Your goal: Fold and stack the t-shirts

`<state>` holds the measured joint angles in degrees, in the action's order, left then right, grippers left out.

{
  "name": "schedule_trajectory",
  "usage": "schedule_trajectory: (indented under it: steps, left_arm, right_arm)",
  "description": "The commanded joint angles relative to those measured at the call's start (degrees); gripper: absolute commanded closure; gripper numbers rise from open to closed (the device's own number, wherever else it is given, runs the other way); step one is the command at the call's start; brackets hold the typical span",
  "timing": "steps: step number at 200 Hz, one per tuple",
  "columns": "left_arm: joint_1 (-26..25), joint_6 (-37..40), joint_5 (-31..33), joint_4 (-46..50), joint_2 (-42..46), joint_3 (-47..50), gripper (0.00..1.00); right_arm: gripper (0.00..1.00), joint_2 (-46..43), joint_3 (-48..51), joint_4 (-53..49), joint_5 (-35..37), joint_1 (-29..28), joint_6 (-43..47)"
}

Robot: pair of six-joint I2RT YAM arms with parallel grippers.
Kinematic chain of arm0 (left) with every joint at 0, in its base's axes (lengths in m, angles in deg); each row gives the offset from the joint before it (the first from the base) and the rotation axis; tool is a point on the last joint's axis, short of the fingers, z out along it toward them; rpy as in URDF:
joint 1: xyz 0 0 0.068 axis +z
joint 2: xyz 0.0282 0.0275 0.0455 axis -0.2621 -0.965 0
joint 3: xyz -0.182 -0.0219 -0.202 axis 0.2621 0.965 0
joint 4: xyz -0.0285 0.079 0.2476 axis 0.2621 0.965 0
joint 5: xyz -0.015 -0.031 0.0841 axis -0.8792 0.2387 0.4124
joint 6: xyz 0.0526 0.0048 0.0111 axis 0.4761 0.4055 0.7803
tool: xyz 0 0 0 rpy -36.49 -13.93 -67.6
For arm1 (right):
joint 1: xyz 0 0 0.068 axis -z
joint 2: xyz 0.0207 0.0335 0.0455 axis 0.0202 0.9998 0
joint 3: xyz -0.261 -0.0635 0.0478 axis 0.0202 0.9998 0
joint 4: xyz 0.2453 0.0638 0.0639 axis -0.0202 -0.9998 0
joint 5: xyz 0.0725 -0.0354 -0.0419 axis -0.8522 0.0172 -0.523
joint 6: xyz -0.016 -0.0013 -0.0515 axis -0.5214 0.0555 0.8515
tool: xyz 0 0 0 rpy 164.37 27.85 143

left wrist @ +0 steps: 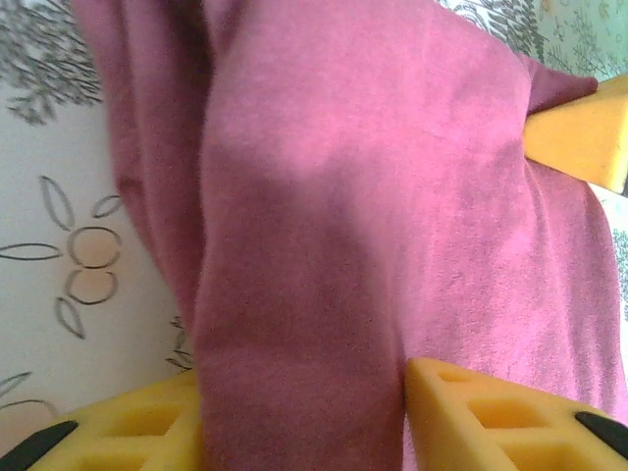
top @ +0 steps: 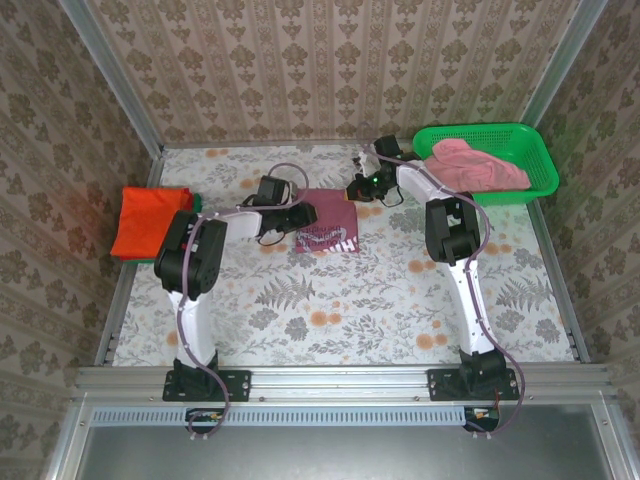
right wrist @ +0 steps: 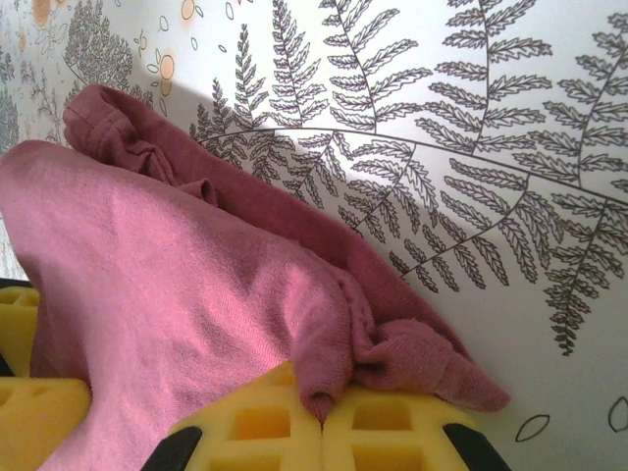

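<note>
**Station status: maroon shirt held at mid-table**

At mid-table I see the maroon cloth t-shirt with white printed lettering [top: 327, 228] lying flat. The left gripper [left wrist: 304, 412] straddles its left edge, with its yellow foam fingers [left wrist: 491, 422] on either side of a cloth ridge. It does not clamp, and I cannot tell whether it is closing. The right gripper [right wrist: 322, 417] is closed, pinching the shirt's far-right corner. At the table's left edge lies an orange cloth t-shirt [top: 150, 220], folded. Far right, a green plastic mesh basket [top: 530, 140] contains a pink cloth t-shirt [top: 470, 165].
</note>
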<state>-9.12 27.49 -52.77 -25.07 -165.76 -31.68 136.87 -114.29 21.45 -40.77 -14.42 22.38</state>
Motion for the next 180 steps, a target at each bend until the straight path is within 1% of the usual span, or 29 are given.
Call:
schedule_trajectory:
  steps: [1, 31, 33, 39, 72, 93, 102, 116, 142, 149, 164, 176, 180]
  left_arm:
    - [-1.3, 0.9, -0.8, 0.3, -2.1, -2.1, 0.51]
    - [-1.3, 0.8, 0.0, -0.8, -3.3, -3.1, 0.51]
    - [-2.6, 0.7, 0.1, -0.8, -3.3, -3.2, 0.51]
    - [-3.3, 0.6, 0.4, -1.0, -3.5, -3.5, 0.51]
    - [-4.6, 0.3, -0.2, -2.8, -4.9, -5.4, 0.58]
    - [-5.7, 0.6, -0.2, -1.7, -5.9, -7.3, 0.61]
    - [-6.0, 0.7, 0.3, -0.8, -6.6, -8.1, 0.65]
    - [-6.1, 0.1, 0.6, -0.8, -7.4, -8.5, 0.74]
    - [-5.9, 0.3, 1.3, -1.0, -7.6, -8.2, 1.00]
    - [-5.8, 0.7, 1.5, -0.9, -7.3, -7.9, 1.00]
    - [-5.4, 2.4, 1.9, -0.8, -6.2, -7.1, 1.00]
    - [-5.0, 5.2, 2.0, -0.8, -4.9, -6.2, 1.00]
    - [-4.8, 6.5, 1.9, -0.5, -4.5, -6.0, 1.00]
  right_arm:
    - [0.98, 1.6, 0.4, -1.7, -1.6, -0.6, 0.1]
    - [0.98, 1.2, 1.0, -1.4, -1.7, -0.5, 0.1]
    - [0.97, 1.1, 1.1, -1.4, -1.7, -0.5, 0.1]
    - [0.97, 1.0, 1.3, -1.2, -1.7, -0.6, 0.1]
    - [0.97, 0.3, 3.0, 0.3, -1.6, -0.6, -0.4]
    - [0.97, -0.3, 4.2, 1.3, -1.5, -0.6, -0.6]
    - [0.97, -0.4, 4.4, 1.4, -1.5, -0.6, -0.6]
    - [0.97, -0.5, 4.6, 1.6, -1.5, -0.5, -0.7]
    - [0.97, -0.9, 5.1, 1.3, -0.9, -0.5, -0.4]
    - [0.97, -1.3, 5.5, 1.4, -0.7, -0.5, -0.3]
    - [0.93, -2.7, 7.4, 2.6, -0.3, -0.4, -0.3]
    - [0.87, -4.7, 9.8, 4.6, 0.0, -0.5, -0.8]
    - [0.83, -5.5, 10.9, 5.8, 0.2, -0.5, -1.0]
